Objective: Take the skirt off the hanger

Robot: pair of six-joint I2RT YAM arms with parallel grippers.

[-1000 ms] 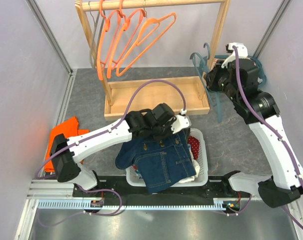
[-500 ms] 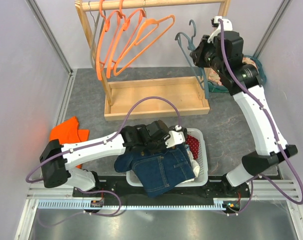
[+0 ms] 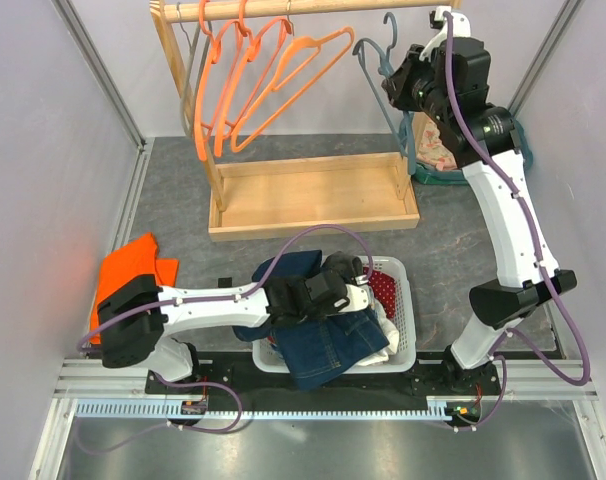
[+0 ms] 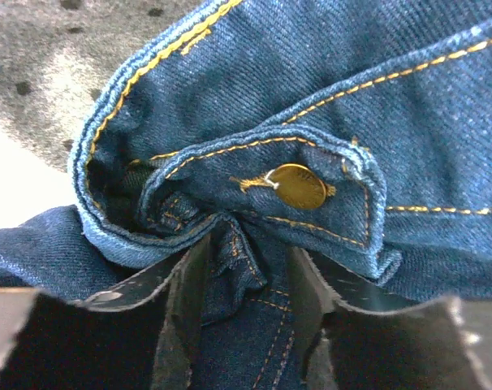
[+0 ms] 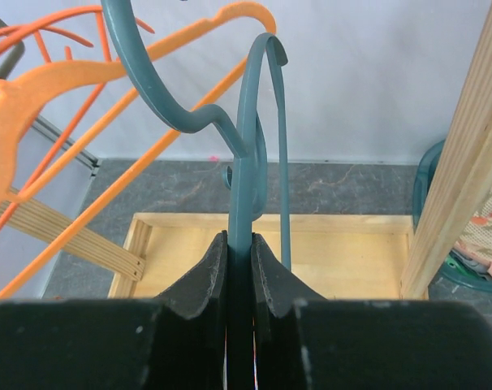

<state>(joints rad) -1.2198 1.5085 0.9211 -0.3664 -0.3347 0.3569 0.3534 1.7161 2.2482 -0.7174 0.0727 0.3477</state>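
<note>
grey tabletop (image 3: 183,220): the denim skirt (image 3: 323,345) is heaped on a white basket (image 3: 408,320) below the left gripper (image 4: 246,264), let go by its opening jaws; the right gripper (image 5: 239,252) clamps a teal hanger (image 5: 248,146) beside the wooden rack (image 3: 313,195).

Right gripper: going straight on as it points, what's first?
Right gripper: beyond the teal hanger in its jaws, the way looks free: it passes between the orange hangers and the rack post, probably toward the back wall.

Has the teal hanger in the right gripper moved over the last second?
Yes. The teal hanger, clamped in the right gripper, has gone up the top view and leftward, from right of the wooden rack to near its top rail.
</note>
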